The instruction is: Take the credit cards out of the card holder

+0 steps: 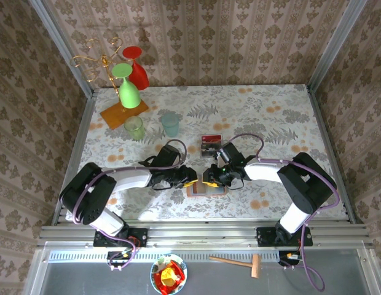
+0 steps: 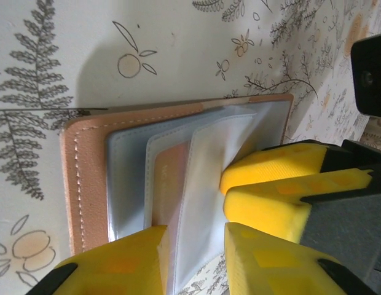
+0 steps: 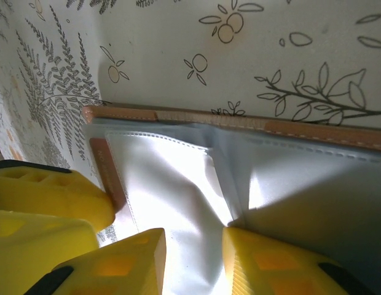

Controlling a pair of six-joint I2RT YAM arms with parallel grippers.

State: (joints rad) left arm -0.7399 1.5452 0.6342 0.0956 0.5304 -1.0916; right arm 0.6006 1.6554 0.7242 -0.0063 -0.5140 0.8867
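Beneath both grippers: table [image 1: 289, 117], card holder [image 2: 86, 178] lying open.
Left gripper [image 2: 196, 263]: jaws slightly apart astride a clear sleeve [image 2: 206, 166].
Right gripper [image 3: 193, 264]: narrow gap over a sleeve; grip unclear.
Beyond both: two credit cards [image 1: 211, 145] out; others probably remain.

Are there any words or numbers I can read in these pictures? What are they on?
Nothing here can be read.
The two cards lying flat, top view: white print on dark and red, too small to read.
The card holder: no writing seen on its leather or clear pockets.
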